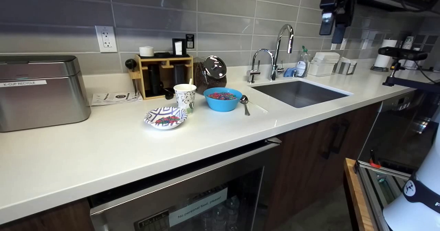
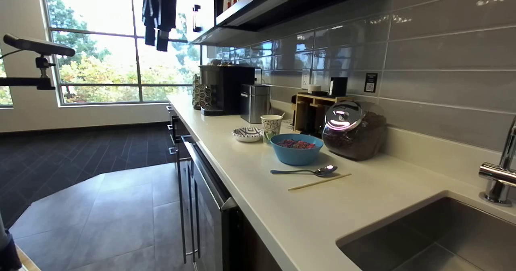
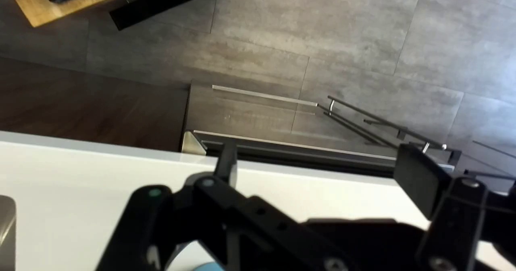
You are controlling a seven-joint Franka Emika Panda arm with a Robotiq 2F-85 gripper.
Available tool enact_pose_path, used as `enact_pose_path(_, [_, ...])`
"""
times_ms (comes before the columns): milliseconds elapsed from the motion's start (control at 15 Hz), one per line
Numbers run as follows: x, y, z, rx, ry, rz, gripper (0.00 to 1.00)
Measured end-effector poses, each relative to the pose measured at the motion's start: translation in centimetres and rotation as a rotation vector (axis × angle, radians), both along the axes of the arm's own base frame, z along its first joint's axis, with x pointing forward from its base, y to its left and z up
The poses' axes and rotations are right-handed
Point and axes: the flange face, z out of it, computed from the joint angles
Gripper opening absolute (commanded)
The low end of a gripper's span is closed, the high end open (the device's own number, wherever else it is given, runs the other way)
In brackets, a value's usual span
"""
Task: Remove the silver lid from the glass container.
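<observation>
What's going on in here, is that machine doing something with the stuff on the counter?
A robot arm is meant to take the lid off the jar, but it isn't handling anything yet. Its gripper hangs up high, open and holding nothing, well away from the jar. The lid is still on the jar, which stands on the counter near the blue bowl.

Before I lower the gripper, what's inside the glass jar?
In the glass jar, dark brownish contents show through the clear side; what they are, I can't tell. The silver lid covers its mouth, hiding whatever lies behind it.
</observation>
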Motion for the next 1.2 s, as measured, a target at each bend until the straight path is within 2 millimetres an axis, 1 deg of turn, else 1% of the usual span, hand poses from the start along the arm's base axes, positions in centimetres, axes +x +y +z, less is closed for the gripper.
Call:
enact_pose_path(267, [4.5,-4.2,-1.4,-0.066,-0.149,-0.054,1.0])
enact_pose_path(467, [8.5,-6.7,-2.8,-0.181,-0.278,-0.044,1.0])
enact_pose_path(600, [10.7,-8.2,-3.6,-0.234,-0.373,-0.044,1.0])
enact_pose_path(800, [13.0,-10.8,-4.8,-0.286,-0.476,-0.066,1.0])
enact_pose_path(933, [14.2,-12.7,-5.2,-0.318,-0.537,-0.087,1.0])
enact_pose_path(1200, [16.2,-17.1,-5.6,-0.383,-0.654,-0.171,1.0])
